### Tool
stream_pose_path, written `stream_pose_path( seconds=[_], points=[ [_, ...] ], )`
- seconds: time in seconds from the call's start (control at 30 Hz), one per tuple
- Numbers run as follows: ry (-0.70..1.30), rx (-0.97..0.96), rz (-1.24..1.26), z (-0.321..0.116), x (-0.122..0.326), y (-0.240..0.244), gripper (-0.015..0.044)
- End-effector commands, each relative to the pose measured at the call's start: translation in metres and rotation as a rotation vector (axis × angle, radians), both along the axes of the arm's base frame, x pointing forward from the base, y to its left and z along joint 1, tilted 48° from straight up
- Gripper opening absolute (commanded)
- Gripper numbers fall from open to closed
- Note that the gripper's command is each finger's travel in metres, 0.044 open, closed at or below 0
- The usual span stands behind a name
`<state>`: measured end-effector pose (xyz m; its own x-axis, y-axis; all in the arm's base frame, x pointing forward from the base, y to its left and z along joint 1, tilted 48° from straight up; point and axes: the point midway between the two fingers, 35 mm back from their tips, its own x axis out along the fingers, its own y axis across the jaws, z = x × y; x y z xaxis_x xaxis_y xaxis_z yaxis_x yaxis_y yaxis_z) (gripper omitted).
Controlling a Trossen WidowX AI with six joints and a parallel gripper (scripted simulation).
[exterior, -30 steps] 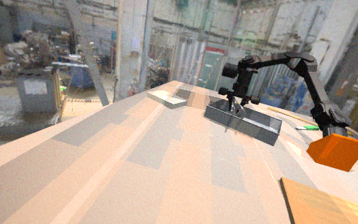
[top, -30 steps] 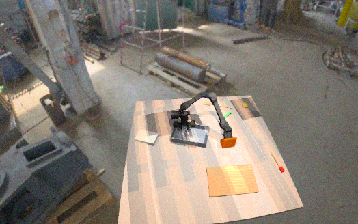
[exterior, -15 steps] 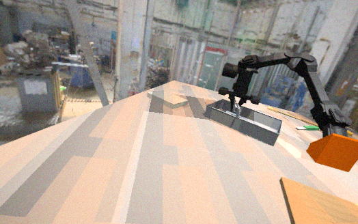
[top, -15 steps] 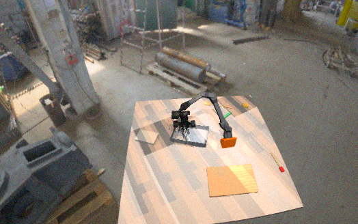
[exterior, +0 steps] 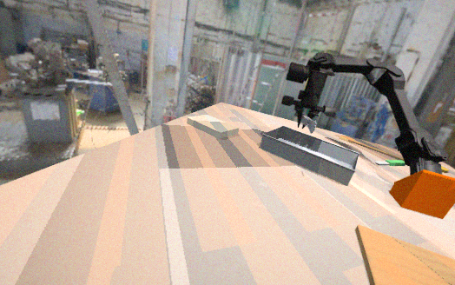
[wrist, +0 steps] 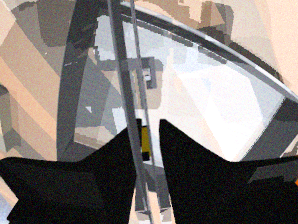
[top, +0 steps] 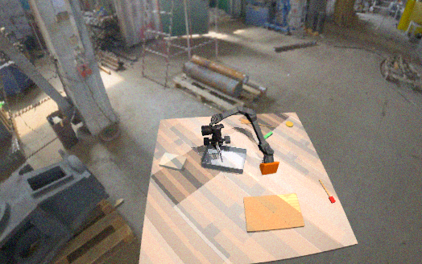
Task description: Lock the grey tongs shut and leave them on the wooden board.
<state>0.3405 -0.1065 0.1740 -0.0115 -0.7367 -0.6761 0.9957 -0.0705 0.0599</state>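
Observation:
My gripper (top: pixel 217 150) (exterior: pixel 305 124) (wrist: pixel 150 124) is shut on the grey tongs (top: pixel 220 154) (exterior: pixel 311 124) (wrist: pixel 128 80), over the left part of the roasting tin. In the wrist view the two tong arms run close together, nearly parallel, between my black fingers, with a small yellow and black piece between them. The tongs appear raised above the grey roasting tin (top: pixel 242 162) (exterior: pixel 304 159) (wrist: pixel 70 100). Which way their tips point, and whether the lock is caught, I cannot tell. The wooden board (top: pixel 267 217) (exterior: pixel 399 265) lies flat nearer the front, away from the tin.
A pale slab (top: pixel 173 161) (exterior: pixel 210 125) lies left of the tin. An orange block (top: pixel 269 168) (exterior: pixel 423 195) stands at my arm's base. A green-handled tool (top: pixel 268 135) (exterior: pixel 395 162) and a yellow disc (top: pixel 289 124) lie behind. A red-ended stick (top: pixel 332 199) lies near the right edge.

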Motion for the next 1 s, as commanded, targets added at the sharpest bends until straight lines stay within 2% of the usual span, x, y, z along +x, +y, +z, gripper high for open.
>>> stream_pose_path(
  seconds=[0.0,0.5,0.97],
  points=[
    [-0.009,-0.003,0.063,0.040,-0.001,0.042,-0.0150],
    [-0.005,-0.002,0.072,0.042,-0.001,0.053,-0.0150],
    [-0.133,0.047,-0.048,-0.021,0.031,0.121,-0.0150]
  ],
)
